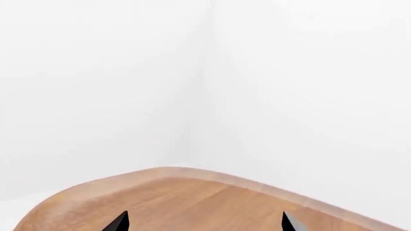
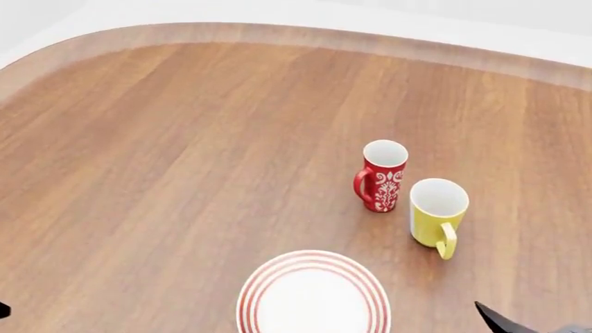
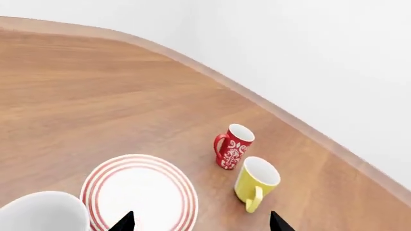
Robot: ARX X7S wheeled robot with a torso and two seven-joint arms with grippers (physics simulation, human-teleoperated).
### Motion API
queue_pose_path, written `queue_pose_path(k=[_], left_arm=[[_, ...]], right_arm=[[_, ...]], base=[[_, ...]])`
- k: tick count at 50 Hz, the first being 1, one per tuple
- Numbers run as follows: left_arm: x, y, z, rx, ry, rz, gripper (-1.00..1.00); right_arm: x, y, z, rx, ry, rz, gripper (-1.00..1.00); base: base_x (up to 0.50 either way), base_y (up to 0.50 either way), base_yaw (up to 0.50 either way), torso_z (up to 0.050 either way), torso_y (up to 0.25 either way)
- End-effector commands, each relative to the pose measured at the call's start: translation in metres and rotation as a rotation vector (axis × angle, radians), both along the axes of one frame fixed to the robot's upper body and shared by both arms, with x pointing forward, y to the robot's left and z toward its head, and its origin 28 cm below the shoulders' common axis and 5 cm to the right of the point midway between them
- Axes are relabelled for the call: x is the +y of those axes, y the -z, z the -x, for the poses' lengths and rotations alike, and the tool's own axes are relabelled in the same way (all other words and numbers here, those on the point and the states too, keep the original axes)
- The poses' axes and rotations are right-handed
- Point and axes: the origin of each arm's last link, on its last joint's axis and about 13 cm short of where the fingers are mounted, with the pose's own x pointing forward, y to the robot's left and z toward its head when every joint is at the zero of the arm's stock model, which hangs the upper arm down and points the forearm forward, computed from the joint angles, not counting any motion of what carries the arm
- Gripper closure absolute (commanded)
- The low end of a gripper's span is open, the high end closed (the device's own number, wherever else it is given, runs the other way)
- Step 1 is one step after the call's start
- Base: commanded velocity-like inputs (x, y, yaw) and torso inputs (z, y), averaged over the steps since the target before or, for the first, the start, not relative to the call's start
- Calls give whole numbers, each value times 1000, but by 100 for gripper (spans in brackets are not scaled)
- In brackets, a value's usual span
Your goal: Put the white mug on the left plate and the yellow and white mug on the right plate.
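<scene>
The yellow and white mug stands upright on the wooden table, handle toward me, just right of a red floral mug. It also shows in the right wrist view. One red-ringed white plate lies empty near the front edge, and also shows in the right wrist view. The other plate is out of view. The white mug shows only in the right wrist view, beside that plate. My right gripper is open and empty above the plate's edge. My left gripper is open and empty over bare table.
The red floral mug stands close to the yellow mug, almost touching it. The table's curved far edge meets white walls. One right fingertip shows at the head view's lower right.
</scene>
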Motion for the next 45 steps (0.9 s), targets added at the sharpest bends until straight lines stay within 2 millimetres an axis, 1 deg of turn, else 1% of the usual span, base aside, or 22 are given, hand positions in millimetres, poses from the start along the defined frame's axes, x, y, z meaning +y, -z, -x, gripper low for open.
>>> queue_pose_path(k=[1, 7, 20, 23, 26, 31, 39, 45], left_arm=[[2, -2, 2, -10, -10, 7, -100], [2, -2, 2, -8, -12, 7, -100], [3, -2, 4, -10, -17, 7, -100], [4, -2, 4, -13, -21, 13, -100], [4, -3, 4, -13, -21, 13, -100], [3, -4, 4, -13, -21, 11, -100], [4, -5, 3, -17, -26, 14, -100], [5, -6, 3, -20, -29, 17, -100]], right_arm=[[-4, -4, 10, 49, -50, 40, -100], [-4, -3, 14, 59, -80, 43, -100], [-3, 19, 15, 136, -222, 42, -100], [-3, 25, 18, 166, -286, 75, -100], [-3, 29, 22, 178, -316, 97, -100], [-4, 32, 22, 192, -331, 101, -100], [-1, 40, 15, 223, -359, 98, -100], [0, 49, -5, 256, -376, 57, -100]], base=[[0, 0, 0, 0, 0], [0, 0, 0, 0, 0], [0, 0, 0, 0, 0], [0, 0, 0, 0, 0], [0, 0, 0, 0, 0], [0, 0, 0, 0, 0], [0, 0, 0, 0, 0], [0, 0, 0, 0, 0]])
